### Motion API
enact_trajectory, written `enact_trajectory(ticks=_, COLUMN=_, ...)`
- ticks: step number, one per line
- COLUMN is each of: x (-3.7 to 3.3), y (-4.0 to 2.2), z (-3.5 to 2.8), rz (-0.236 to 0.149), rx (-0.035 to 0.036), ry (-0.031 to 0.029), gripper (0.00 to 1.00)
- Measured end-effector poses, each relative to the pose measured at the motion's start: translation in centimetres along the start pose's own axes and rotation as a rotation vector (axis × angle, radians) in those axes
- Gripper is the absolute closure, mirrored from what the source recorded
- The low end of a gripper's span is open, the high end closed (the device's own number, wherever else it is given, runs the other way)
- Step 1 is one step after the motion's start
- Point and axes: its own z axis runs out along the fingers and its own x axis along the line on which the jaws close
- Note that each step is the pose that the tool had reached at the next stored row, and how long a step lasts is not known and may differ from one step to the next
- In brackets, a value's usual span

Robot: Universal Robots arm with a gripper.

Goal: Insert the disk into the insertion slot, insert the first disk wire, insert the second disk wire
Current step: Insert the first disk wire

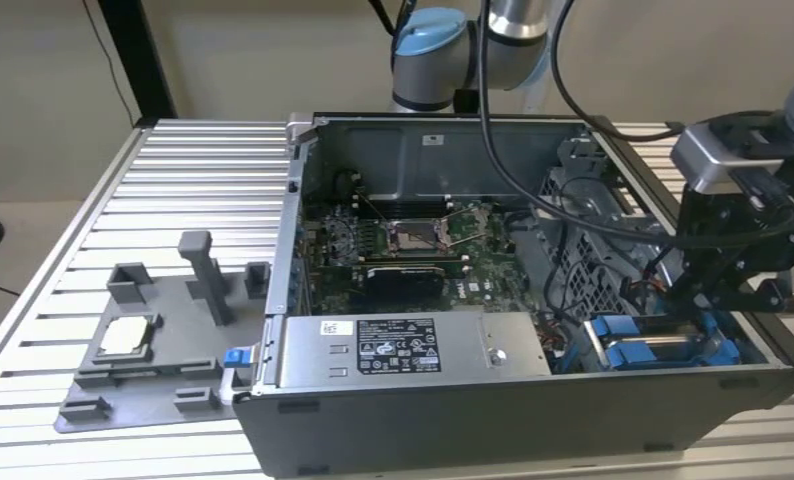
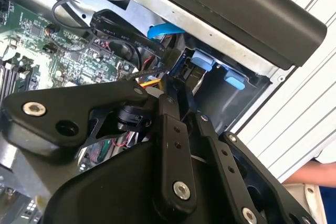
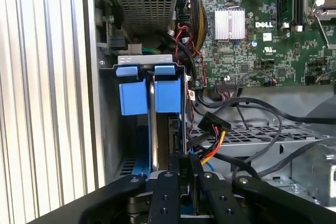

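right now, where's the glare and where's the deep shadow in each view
exterior view: even light, PC case interior shaded; first wrist view: heatsink glares white, insertion slot dark in its depths; second wrist view: ribbed table washed out, gripper nearly black

The ribbed metal desk point(image 1: 184, 180) carries an open PC case point(image 1: 531, 420) and, just beside it toward the exterior view's left, a grey fixture plate point(image 1: 130, 395) with upright posts.

Arm point(image 1: 431, 50) rises behind the case point(image 1: 504, 420), wrist point(image 1: 737, 165) over its end. Gripper point(image 1: 691, 295) points down inside the case, fingers point(image 3: 181, 167) drawn together.
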Motion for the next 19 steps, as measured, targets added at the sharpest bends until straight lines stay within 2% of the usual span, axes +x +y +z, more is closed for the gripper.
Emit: enact_trajectory(ticks=19, x=0.34, y=-0.14, z=0.37, rz=-0.002, rx=-0.0001, ry=0.0002, gripper=1.0)
